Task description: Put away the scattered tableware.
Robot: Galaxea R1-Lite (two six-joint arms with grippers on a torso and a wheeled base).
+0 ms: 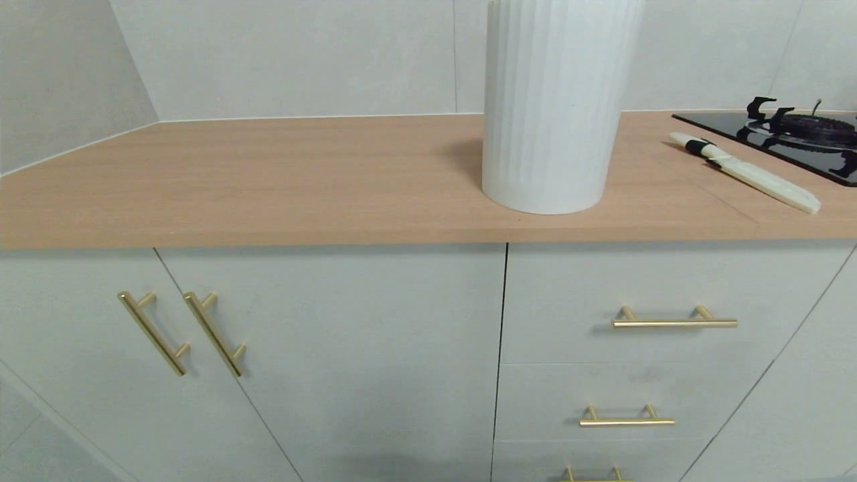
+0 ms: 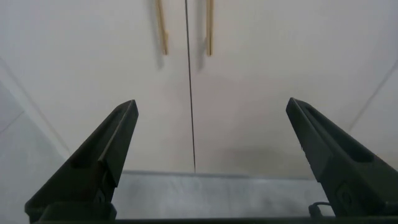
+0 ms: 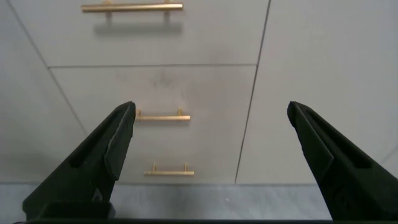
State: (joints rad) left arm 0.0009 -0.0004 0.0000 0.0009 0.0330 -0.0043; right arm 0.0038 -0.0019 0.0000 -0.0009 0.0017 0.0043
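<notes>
A white knife (image 1: pixel 746 173) lay flat on the right part of the wooden counter (image 1: pixel 268 181). Its long axis ran on a diagonal, from far left to near right. The shorter end, with a black band, pointed far left; the long pale end pointed near right and stopped close to the counter's front edge. Whether the blade was bare or sheathed could not be told.

The black glass hob (image 1: pixel 710 121) sat just beside the knife on its far-right side, with a burner (image 1: pixel 813 126) on it. To the knife's left, apart from it, a tall ribbed white canister (image 1: pixel 552 114) stood upright near the front edge. Beyond the canister, a wide stretch of wood ran left to the corner of the tiled walls.

Both arms were low, in front of the cabinets under the counter. The left gripper (image 2: pixel 211 104) was released, its fingers spread wide, facing two doors (image 2: pixel 261 93) with upright gold handles. The right gripper (image 3: pixel 211 106) was likewise released and spread wide, facing a stack of drawers (image 3: pixel 155 87) with level gold handles.
</notes>
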